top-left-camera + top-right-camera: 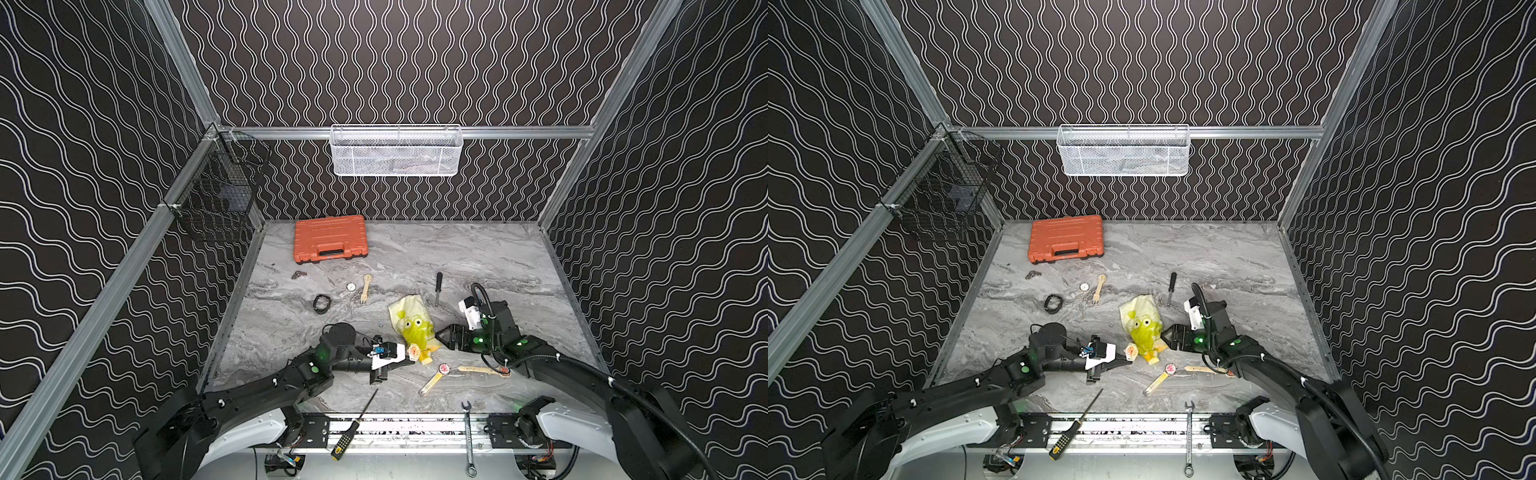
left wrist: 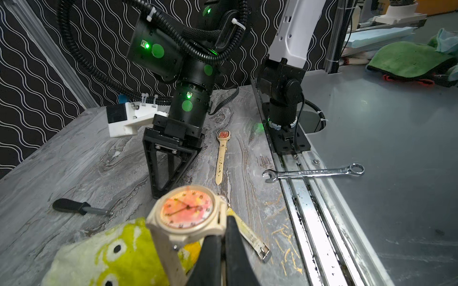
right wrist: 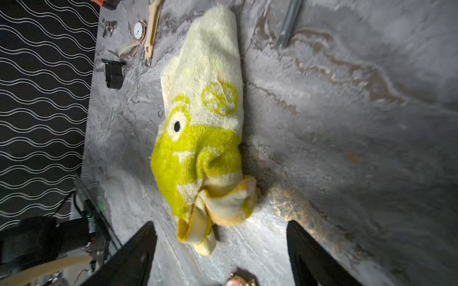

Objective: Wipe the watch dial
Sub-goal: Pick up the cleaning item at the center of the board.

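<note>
The watch (image 2: 187,210) has a cream case and strap, and its dial is stained pink and orange. My left gripper (image 2: 224,222) is shut on it at the strap end of the case and holds it well above the table, dial up. In both top views the watch (image 1: 413,351) (image 1: 1131,352) sits at the near end of a yellow-green towel (image 1: 411,322) lying crumpled on the table. My right gripper (image 3: 221,227) is open, low over the table at the near corner of the towel (image 3: 205,123), with the towel's end between its fingers. In a top view the right gripper (image 1: 440,336) is to the towel's right.
A second pink-dialled watch (image 1: 444,369) and a third watch with a cream strap (image 1: 482,370) lie near the front. Behind are a black screwdriver (image 1: 438,286), a small watch (image 1: 351,286), a black band (image 1: 321,303) and an orange case (image 1: 330,239). A wrench (image 1: 468,436) and a yellow-handled screwdriver (image 1: 353,428) lie on the front rail.
</note>
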Robot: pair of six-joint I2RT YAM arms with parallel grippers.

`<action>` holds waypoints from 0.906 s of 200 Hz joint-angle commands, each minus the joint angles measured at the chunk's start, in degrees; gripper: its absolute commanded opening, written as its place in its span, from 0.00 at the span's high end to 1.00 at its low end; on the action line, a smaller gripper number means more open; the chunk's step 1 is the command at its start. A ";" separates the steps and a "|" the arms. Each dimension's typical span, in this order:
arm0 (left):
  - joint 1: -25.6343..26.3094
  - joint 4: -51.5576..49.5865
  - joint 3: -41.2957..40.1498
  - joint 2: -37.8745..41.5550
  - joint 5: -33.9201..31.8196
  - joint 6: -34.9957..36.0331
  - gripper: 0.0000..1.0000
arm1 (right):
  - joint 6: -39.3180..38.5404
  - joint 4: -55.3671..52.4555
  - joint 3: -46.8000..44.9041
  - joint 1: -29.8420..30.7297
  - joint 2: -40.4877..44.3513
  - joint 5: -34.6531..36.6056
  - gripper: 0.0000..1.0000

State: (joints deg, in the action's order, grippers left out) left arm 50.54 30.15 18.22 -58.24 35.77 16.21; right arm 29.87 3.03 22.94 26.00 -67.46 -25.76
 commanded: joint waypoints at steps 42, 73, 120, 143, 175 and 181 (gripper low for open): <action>0.04 4.49 -0.73 -1.57 -0.63 -1.17 1.00 | 4.25 22.31 -3.84 -2.75 -12.40 -15.31 0.32; 0.04 6.21 -1.27 -2.52 -1.30 -1.84 1.00 | 3.05 26.24 -4.50 -4.27 -15.11 -16.43 0.45; 0.01 5.22 -0.15 -3.96 -1.83 -1.78 1.00 | 1.23 29.50 -4.79 -6.13 -16.69 -16.88 0.87; 0.04 3.23 0.42 -4.24 -2.24 -1.39 1.00 | -1.34 27.22 -3.90 -6.21 -15.49 -16.46 1.00; 0.03 8.16 -1.28 -6.38 -5.45 -2.67 1.00 | -5.51 24.47 -4.37 -6.11 -9.23 -16.07 1.00; 0.04 8.73 -1.42 -6.78 -5.64 -2.55 1.00 | -6.12 24.17 -4.64 -6.05 -7.52 -16.16 1.00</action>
State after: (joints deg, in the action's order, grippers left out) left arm 50.59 34.61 17.23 -64.07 31.92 14.61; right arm 27.55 27.46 18.98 19.81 -79.35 -41.85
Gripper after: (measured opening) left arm 0.064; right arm 0.062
